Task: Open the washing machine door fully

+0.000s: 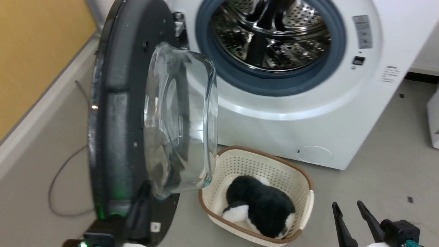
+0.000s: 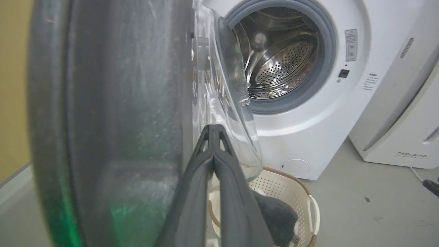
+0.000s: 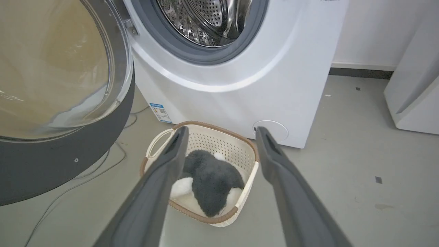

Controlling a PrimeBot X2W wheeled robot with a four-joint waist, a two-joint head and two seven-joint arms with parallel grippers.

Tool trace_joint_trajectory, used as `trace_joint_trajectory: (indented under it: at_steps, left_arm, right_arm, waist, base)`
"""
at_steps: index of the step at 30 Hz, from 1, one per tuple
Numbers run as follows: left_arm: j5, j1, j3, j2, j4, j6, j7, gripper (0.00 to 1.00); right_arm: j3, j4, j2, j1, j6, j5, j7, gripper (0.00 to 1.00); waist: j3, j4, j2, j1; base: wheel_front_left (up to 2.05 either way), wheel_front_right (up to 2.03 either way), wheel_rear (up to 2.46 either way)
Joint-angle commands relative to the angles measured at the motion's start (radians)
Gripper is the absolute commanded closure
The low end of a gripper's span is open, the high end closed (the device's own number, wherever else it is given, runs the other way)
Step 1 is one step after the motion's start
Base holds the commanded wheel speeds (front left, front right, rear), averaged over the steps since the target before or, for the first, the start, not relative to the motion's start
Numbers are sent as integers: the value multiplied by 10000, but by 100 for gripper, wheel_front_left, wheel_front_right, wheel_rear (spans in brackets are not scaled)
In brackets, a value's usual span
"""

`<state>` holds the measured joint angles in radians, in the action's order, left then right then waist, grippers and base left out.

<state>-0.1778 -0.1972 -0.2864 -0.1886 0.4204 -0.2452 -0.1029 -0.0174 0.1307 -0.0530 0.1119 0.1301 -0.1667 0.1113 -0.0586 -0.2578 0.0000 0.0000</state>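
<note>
- Head view: you find the washing machine door (image 1: 118,113) swung out from the left side of the white machine (image 1: 308,113), standing nearly edge-on to you. Its clear glass bowl bulges to the right, towards the open steel drum (image 1: 271,31).
- Head view: note the cream basket (image 1: 310,199) on the floor in front of the machine, with a black-and-white plush toy (image 1: 260,206) lying in it.
- Head view: the right gripper (image 1: 347,207) sits at the lower right, fingers apart and holding nothing, well clear of the door.
- Left wrist view: the left gripper (image 2: 213,132) has its two fingers pressed together with no gap. The tips lie where the door's dark inner ring meets the glass bowl; you cannot tell whether they touch it.
- Right wrist view: the right gripper's fingers are spread wide and empty, framing the basket below. The door fills the upper left, hanging beside the drum opening.
</note>
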Motion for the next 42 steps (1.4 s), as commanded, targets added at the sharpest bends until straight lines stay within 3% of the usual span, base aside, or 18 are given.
trace_joint_trajectory:
  at_steps: [1,11,21,30,37,41,42]
  left_arm:
    - [-34,-92,415,-181,-34,-150,182,100]
    - [-738,361,2203,-900,-1152,-222,718,100]
    - [-2101,1518,4055,-1507,-3684,274,2139,100]
    - [-2632,2832,4723,-2105,-6169,839,3050,100]
    - [-2582,2785,4774,-1938,-6919,819,3410,100]
    - [-2429,2258,4648,-1666,-6594,732,3502,100]
    - [-2407,1581,4538,-1306,-5971,592,3516,100]
  right_arm:
    - [-3,45,28,-187,6,20,-10,0]
    - [129,155,28,-407,6,7,-35,0]
    - [23,277,28,-420,6,-40,14,0]
    - [21,375,28,-515,6,-48,34,0]
    - [4,493,28,-447,6,-121,100,0]
    - [13,540,28,-379,6,-145,132,0]
    - [57,566,28,-337,6,-174,153,0]
  waist:
    - [-117,-348,0,0]
    - [-263,-384,0,0]
    - [-313,-44,0,0]
    - [-346,211,0,0]
    - [-186,401,0,0]
    - [-28,503,0,0]
    - [136,615,0,0]
  base:
    - [0,0,0]
    - [0,0,0]
    - [0,0,0]
    - [0,0,0]
    - [0,0,0]
    - [0,0,0]
    - [0,0,0]
